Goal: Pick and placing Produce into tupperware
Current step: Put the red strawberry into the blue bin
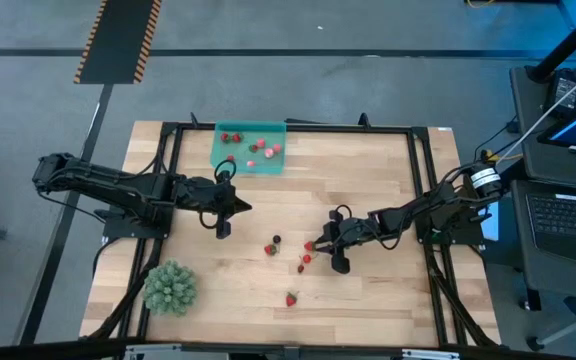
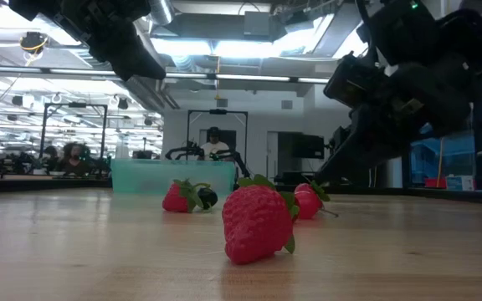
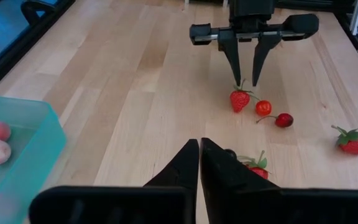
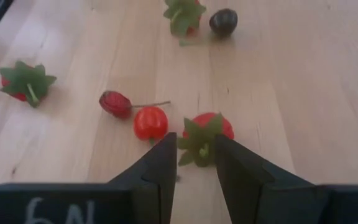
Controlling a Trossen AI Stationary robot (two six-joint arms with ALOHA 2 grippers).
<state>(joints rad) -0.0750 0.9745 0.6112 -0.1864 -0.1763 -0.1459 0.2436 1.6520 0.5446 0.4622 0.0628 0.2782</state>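
The step in hand is a pick by the right arm. The right gripper (image 4: 192, 163) hangs low over a cluster of fruit near the middle of the table, its fingers part-spread and straddling a strawberry (image 4: 206, 132) with a green top; they hold nothing yet — the fruit sits on the wood. To my eye the next move calls for a short drop so the fingers bracket the berry, then a close, without nudging the small round red fruit (image 4: 150, 122) just beside it or the darker stemmed one (image 4: 115, 103) next along.

The left gripper (image 3: 200, 163) has its fingers pressed together and empty, hovering just in front of the tupperware (image 1: 249, 148), which sits at the far edge of the table with several pieces already inside.

The high view alone shows the whole layout — the container far, the loose produce mid-table, one strawberry (image 1: 291, 298) nearer, and the spiky green ball (image 1: 171, 287) near left. The left wrist view shows the right gripper head-on above its target, which the right wrist view cannot. The low view shows a big foreground strawberry but hides what is inside the container.
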